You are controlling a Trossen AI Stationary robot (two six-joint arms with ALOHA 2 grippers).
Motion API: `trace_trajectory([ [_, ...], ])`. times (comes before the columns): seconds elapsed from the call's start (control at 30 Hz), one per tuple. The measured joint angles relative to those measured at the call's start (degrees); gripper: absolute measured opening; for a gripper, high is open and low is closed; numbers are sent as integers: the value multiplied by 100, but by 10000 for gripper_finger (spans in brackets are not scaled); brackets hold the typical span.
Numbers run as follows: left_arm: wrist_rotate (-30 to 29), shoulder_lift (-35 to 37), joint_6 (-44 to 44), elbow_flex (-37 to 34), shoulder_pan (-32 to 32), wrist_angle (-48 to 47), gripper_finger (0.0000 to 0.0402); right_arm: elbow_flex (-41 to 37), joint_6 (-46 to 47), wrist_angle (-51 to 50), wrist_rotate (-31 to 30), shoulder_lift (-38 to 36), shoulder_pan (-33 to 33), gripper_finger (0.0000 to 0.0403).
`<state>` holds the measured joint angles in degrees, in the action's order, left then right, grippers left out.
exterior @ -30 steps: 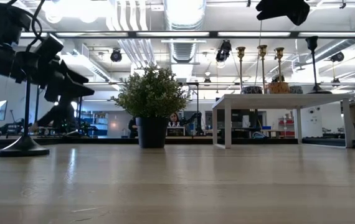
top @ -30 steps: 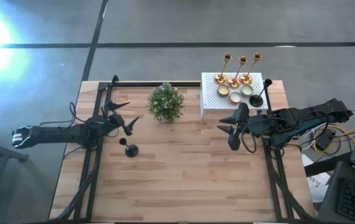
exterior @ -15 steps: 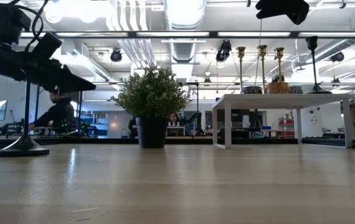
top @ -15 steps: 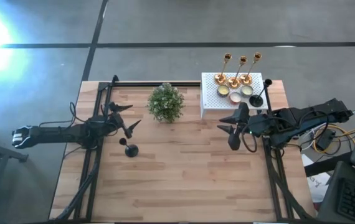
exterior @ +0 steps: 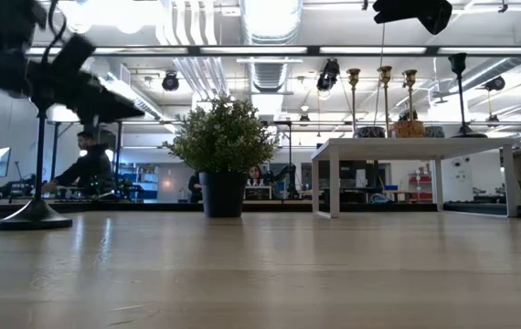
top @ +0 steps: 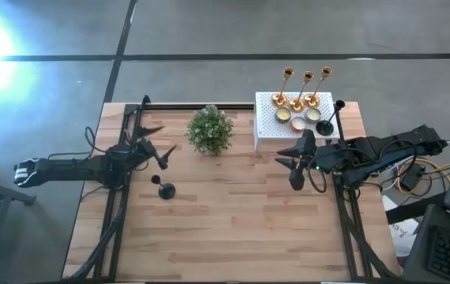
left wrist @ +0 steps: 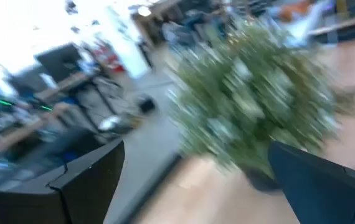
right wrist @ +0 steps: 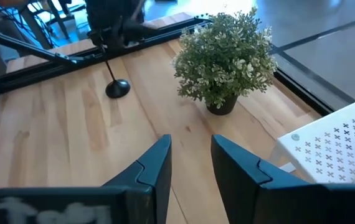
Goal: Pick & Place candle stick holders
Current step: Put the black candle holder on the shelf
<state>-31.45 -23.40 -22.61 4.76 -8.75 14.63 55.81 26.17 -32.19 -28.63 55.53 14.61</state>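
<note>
While the black candle stick holder (top: 165, 189) stands alone on the desk (top: 233, 229) at the plant's (top: 210, 130) seven o'clock, the left tool (top: 159, 152), fingers spread apart, is just above it at twelve; it is rising away from the stem, still open. Right tool (top: 294, 164) waits, fingers slightly parted
</note>
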Motion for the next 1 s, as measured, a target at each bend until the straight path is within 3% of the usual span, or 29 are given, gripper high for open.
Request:
trace_trajectory([
  [0.23,-444,-16,-954,1962,-2,-641,394,0,-160,-82,-143,0,-4,111],
  [0.43,-718,-298,-835,4086,99,-2859,380,0,-561,-105,-307,2,-4,111],
  [0.57,-812,-767,-65,5359,204,-4819,366,0,-562,-215,-303,2,-2,103],
  [0.83,-466,-2232,2641,7168,478,-8664,341,-15,-584,-235,-305,2,0,85],
  [1.0,253,-2882,4220,7894,770,-10011,335,-15,-581,-235,-307,2,-2,76],
])
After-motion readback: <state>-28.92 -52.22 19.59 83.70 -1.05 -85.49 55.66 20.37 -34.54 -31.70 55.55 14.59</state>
